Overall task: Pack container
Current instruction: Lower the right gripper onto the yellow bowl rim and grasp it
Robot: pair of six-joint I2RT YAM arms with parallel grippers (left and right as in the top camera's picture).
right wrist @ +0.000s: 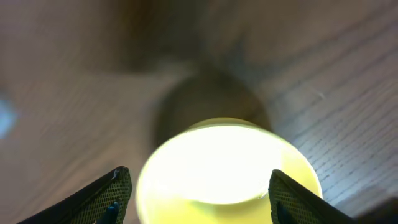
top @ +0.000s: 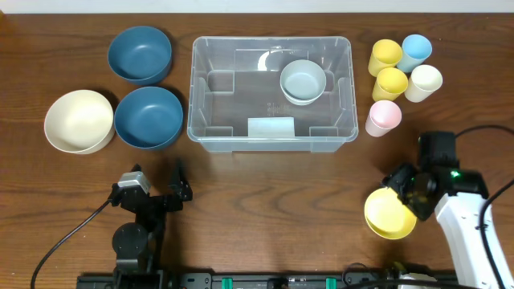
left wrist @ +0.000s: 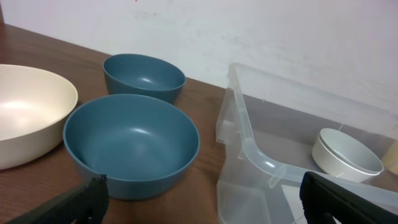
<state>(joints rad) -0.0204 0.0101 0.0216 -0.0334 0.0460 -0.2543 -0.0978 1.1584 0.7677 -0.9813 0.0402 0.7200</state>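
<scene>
The clear plastic container (top: 193,96) stands at the table's middle back, with a pale grey-blue bowl (top: 303,80) inside at its right end. In the left wrist view the container (left wrist: 249,146) is at the right and that bowl (left wrist: 345,152) looks white. My right gripper (top: 404,190) is open just over the upper right rim of a yellow bowl (top: 388,215) at the front right. In the right wrist view its fingers (right wrist: 196,193) straddle the blurred yellow bowl (right wrist: 224,155). My left gripper (top: 159,181) is open and empty at the front left (left wrist: 202,199).
Two dark blue bowls (top: 140,54) (top: 148,116) and a cream bowl (top: 78,120) sit left of the container. Right of it stand several cups: two yellow (top: 385,56) (top: 389,82), a light blue (top: 415,50), a cream (top: 423,82) and a pink (top: 383,117).
</scene>
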